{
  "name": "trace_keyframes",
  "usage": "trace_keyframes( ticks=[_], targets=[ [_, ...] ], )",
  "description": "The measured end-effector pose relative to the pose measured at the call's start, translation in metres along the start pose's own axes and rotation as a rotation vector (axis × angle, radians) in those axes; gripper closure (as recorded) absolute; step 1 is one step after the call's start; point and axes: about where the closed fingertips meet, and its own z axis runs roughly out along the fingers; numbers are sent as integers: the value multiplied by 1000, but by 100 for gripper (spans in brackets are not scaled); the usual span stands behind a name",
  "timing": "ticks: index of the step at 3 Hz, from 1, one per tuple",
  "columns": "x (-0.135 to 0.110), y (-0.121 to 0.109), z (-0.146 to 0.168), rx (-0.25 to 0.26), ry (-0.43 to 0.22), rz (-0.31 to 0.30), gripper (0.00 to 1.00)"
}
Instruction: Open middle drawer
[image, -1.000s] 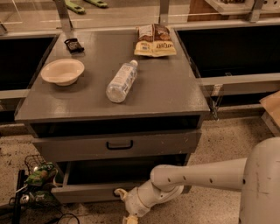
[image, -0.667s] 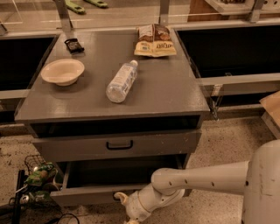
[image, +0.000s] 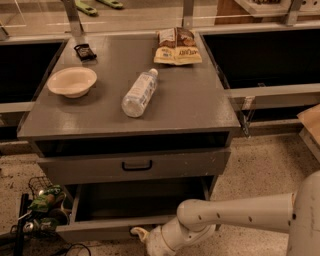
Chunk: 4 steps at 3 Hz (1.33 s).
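The middle drawer (image: 100, 231) stands pulled out under the counter (image: 200, 107)'s front edge. The gripper (image: 142, 234) sits at its front, jaws open. A bowl (image: 72, 81), bottle (image: 139, 94) and snack bag (image: 177, 47) lie above; a tangle of cables (image: 37, 212) crowds the floor left.

My gripper (image: 142, 235) sits against the front of the middle drawer (image: 95, 231), and I can't see the handle behind it. Just below it the floor shows beneath that front. To its right, my arm (image: 240, 212) leaves view.
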Motion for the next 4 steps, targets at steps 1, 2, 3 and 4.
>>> trace_keyframes(
  ticks=[1,2,3,4],
  targets=[
    [5,15,-1,-2,-17,-10,0],
    [7,31,-5,6,-34,-23,0],
    [8,41,-9,12,-43,-35,0],
    [7,65,-16,28,-55,-67,0]
  ],
)
